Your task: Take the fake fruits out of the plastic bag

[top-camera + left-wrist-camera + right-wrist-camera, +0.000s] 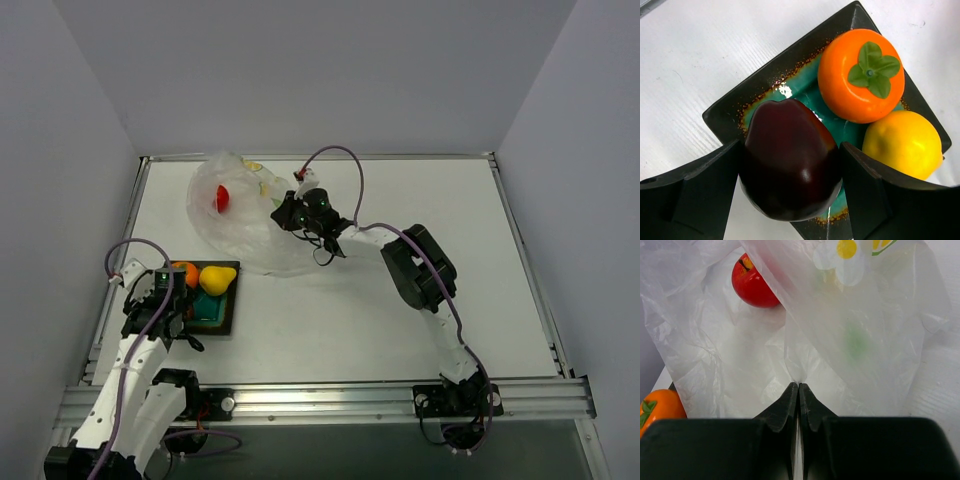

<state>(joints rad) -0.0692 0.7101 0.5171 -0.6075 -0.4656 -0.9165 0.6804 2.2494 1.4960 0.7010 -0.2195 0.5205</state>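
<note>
Left gripper clasps the dark red fruit over the tray; lower it into the free corner before letting go. Right gripper, closed, pinches the bag.

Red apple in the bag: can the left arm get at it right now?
Probably not: the left pincer holds the dark red fruit over the tray, and the red apple sits inside the plastic bag.

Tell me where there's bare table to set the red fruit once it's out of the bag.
The widest bare table lies right of the right arm. A second patch sits between the tray and that arm, nearer than the plastic bag. The tray is crowded: orange fruit, yellow fruit, and the left claw holding the dark red fruit.
</note>
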